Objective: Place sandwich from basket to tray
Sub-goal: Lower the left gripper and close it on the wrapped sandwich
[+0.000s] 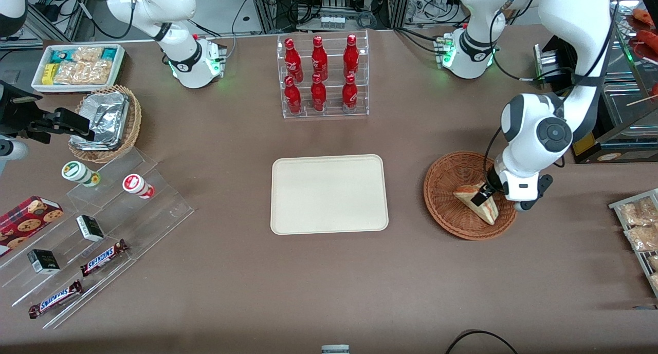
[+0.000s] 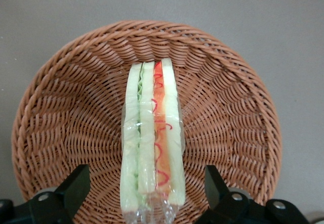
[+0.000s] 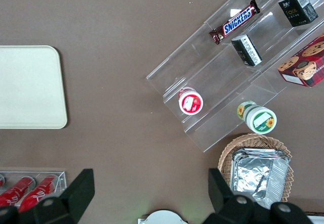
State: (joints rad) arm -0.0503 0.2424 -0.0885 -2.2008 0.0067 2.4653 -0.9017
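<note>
The sandwich (image 2: pixel 152 138) lies in the basket (image 2: pixel 66 113), right between the wide-open gripper's (image 2: pixel 147 188) two fingers (image 2: pixel 76 186).

Sandwich (image 1: pixel 478 200): clear-wrapped white-bread wedge, red and green filling, standing on edge in the basket (image 1: pixel 447 210). Basket: round, reddish-brown wicker, toward the working arm's end of the bench. Tray (image 1: pixel 329 193): cream, rectangular, rounded corners, flat at mid-bench.
</note>
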